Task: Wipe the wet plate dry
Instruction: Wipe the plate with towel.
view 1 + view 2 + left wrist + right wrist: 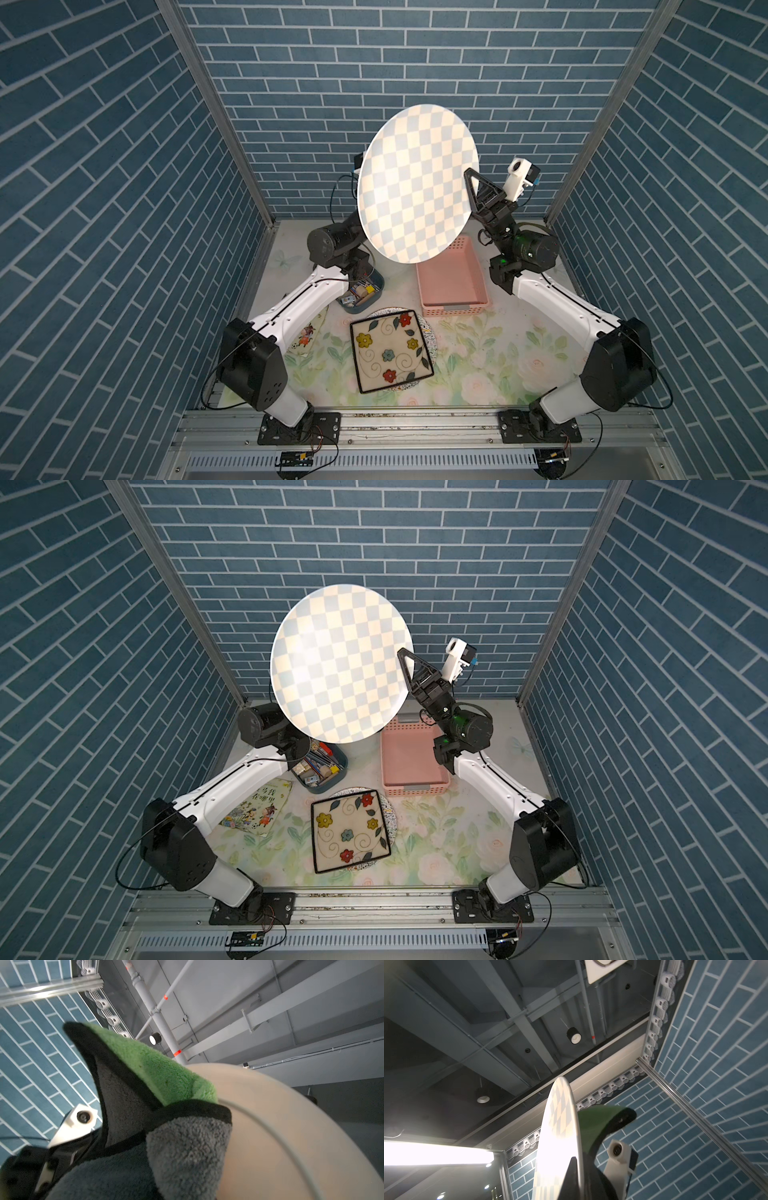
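A round blue-and-cream checkered plate (415, 183) (340, 663) is held up in the air, tilted on edge, above the back of the table. My right gripper (471, 187) (405, 665) is shut on its right rim; in the right wrist view one black finger (572, 1178) lies across the plate's checkered face (560, 1126). A green-and-grey cloth (166, 1126) (596, 1124) rests against the plate's plain cream back (270, 1126). The cloth bunches over my left gripper and hides its jaws. In both top views the plate hides the left gripper.
On the floral table cover, a square flower-painted plate (390, 353) lies on a round patterned one. Behind them stand a pink basket (451, 282) and a blue bin (361, 293) of small items. A picture book (257, 808) lies under the left arm.
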Tool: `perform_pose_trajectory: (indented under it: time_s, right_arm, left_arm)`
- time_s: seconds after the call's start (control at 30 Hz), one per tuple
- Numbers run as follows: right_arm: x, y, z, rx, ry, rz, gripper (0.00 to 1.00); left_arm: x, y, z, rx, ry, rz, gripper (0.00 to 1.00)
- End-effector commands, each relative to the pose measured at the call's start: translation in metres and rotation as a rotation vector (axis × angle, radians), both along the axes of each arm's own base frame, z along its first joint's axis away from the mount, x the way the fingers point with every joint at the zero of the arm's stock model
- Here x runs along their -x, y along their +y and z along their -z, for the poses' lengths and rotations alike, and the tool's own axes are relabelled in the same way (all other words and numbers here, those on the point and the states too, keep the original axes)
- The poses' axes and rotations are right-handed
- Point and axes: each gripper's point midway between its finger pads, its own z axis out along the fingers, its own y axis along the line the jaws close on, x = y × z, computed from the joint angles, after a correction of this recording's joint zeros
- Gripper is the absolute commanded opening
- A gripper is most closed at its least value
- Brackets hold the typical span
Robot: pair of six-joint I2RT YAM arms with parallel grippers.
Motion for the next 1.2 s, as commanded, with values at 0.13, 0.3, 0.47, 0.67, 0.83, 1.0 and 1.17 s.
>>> perform_pose_trajectory:
  time_s: [0.13,0.3,0.47,0.67,0.83,1.0,1.17]
  right_arm:
    - [-0.051,-0.063,-0.003,-0.042,0.061,0.228,0.00]
    - [-0.023,-0.038,0.054,0.017,0.121,0.154,0.00]
    - [0.001,0.000,0.074,0.003,0.136,0.053,0.00]
    - [-0.031,0.012,0.041,-0.009,0.092,0.046,0.00]
    - [-0.064,-0.041,0.025,-0.051,0.097,0.159,0.00]
    - [-0.053,-0.085,0.047,0.020,0.149,0.305,0.00]
    - [-0.051,-0.097,0.130,0.213,0.367,0.456,0.00]
  left_arm:
    - [0.036,0.028,-0.020,0.077,-0.128,0.034,0.00]
    - [0.034,0.058,-0.045,0.121,-0.170,-0.045,0.00]
    - [0.030,0.053,-0.047,0.165,-0.160,-0.012,0.00]
    - [0.039,0.018,-0.023,0.128,-0.114,0.057,0.00]
    - [0.042,0.037,-0.010,0.099,-0.116,-0.015,0.00]
    - [0.010,0.079,0.014,-0.093,-0.090,-0.327,0.00]
    - [-0.037,0.116,0.042,-0.362,-0.014,-0.672,0.00]
